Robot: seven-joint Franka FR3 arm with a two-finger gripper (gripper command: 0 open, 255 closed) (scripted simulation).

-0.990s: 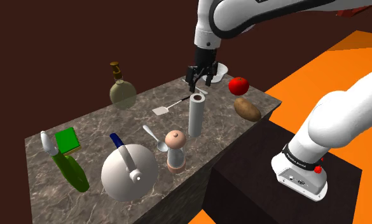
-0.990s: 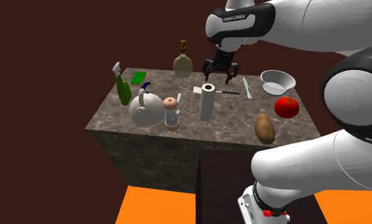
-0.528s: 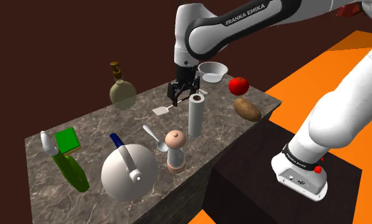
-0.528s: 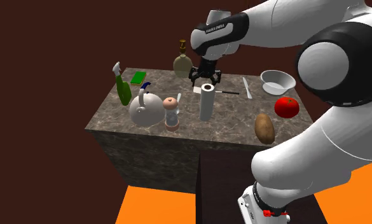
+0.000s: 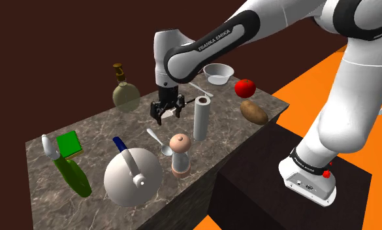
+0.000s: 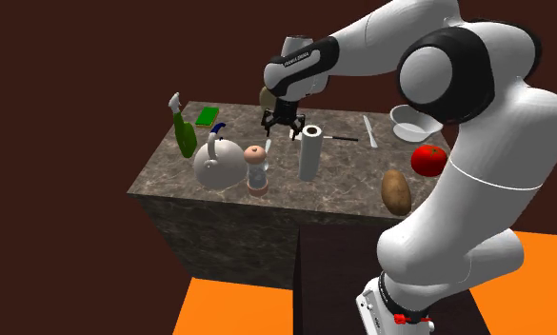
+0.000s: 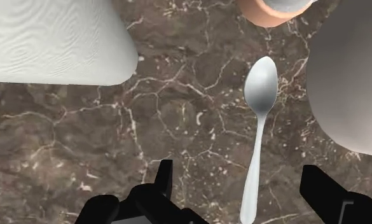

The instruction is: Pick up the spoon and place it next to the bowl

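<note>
Gripper (image 5: pixel 166 112): shifted from beyond the paper roll (image 5: pixel 201 119) to its spoon side; wide open, empty. Spoon (image 7: pixel 257 140): flat on bench (image 5: pixel 104 129), near the roll, handle beneath the gripper. Step: approach. Next: descend, clamp handle.

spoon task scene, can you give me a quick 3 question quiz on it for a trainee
1. True or false: the spoon already lies beside the bowl.
2. Which of these sits closest to the bowl? A tomato; B kettle; C green bottle.
3. Fill in: in the wrist view the claw is ___, with the spoon's handle between its fingers, untouched.
Key: 1 false; 2 A; 3 open.
</note>
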